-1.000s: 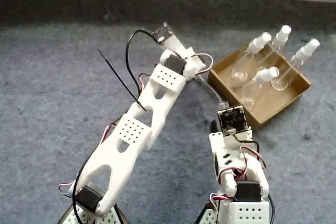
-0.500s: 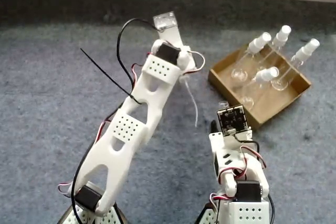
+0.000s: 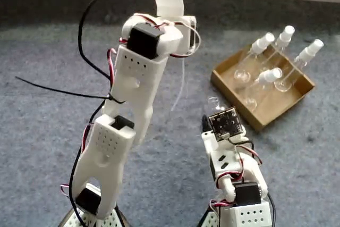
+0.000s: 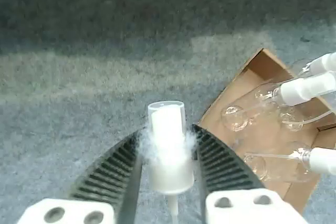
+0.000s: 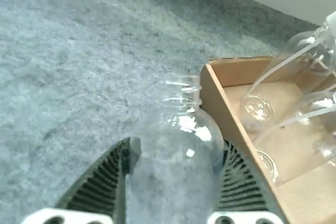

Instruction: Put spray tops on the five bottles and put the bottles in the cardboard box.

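Left gripper grasps the spray top, tube hanging beside, not over, the open bottle clenched in the right gripper.

The table cover is grey, matt, fuzzy cloth. The cardboard box is brown and matt. The bottles inside it are clear glossy plastic with smooth white tops. Just beside the box, the uncapped bottle is equally clear and glossy. The spray top is smooth white plastic under a clear cap. The left gripper has black ribbed pads.
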Motion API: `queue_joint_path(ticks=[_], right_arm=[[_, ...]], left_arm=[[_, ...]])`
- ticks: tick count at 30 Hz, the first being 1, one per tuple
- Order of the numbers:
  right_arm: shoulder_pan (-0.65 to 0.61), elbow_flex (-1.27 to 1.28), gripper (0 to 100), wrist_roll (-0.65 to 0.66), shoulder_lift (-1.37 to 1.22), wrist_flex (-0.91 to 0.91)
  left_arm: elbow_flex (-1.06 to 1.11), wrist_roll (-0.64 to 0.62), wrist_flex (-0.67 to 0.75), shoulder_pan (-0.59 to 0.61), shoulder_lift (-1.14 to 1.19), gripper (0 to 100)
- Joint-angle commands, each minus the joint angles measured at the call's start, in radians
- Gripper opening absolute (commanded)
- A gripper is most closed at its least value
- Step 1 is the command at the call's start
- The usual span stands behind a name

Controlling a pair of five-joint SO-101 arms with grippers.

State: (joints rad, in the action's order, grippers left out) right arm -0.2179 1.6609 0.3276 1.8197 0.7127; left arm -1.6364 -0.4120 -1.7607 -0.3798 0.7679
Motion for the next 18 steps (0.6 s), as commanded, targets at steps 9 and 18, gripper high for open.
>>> queue_joint_path(ticks=[9, 18], right_arm=[[-0.236, -0.025, 7.7, -0.032, 0.016, -0.125], [-0.24, -0.024, 7.7, -0.279, 0.016, -0.268]], left_arm=[[0.446, 0.063, -0.005, 0.012, -0.541, 0], [0.734, 0.058, 0.127, 0.012, -0.889, 0]])
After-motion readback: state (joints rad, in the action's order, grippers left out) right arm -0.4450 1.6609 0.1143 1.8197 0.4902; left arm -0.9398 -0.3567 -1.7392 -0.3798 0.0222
